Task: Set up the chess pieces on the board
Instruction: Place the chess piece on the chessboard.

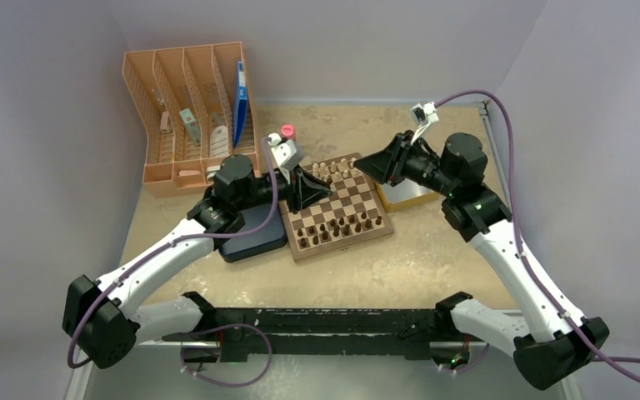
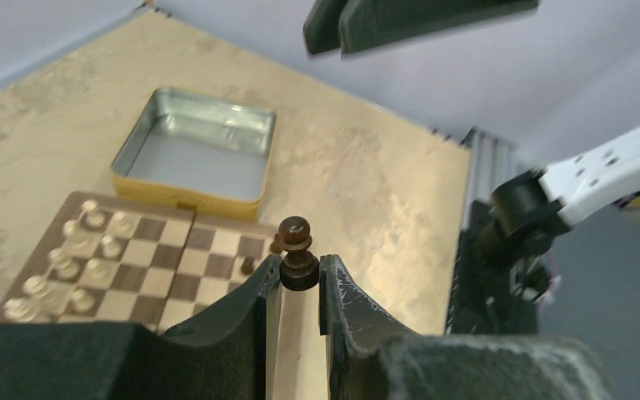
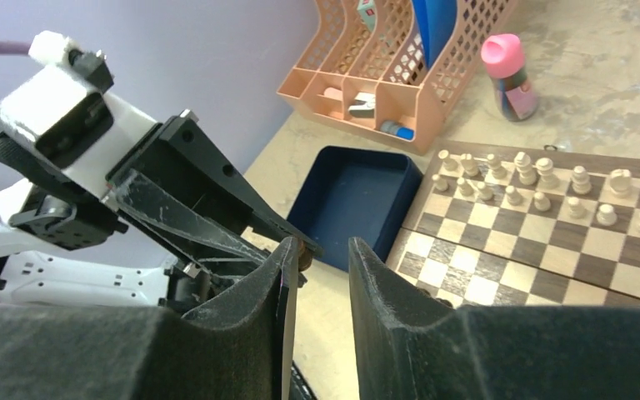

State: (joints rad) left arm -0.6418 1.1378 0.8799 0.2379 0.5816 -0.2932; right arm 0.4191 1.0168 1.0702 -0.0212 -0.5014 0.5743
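The left hand pinched a dark chess piece, next to stand on the board; the right hand was spread.

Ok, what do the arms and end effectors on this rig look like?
The left arm and right arm match: white links, black joints, each trailing a purple cable. The left end effector and right end effector have black, scuffed wedge-shaped fingers.

Left arm, right arm: white link shells, black joints and bases. Purple cable runs along each, looping free. White camera block at wrist. Fingers black, wedge-shaped, inner faces scuffed pale
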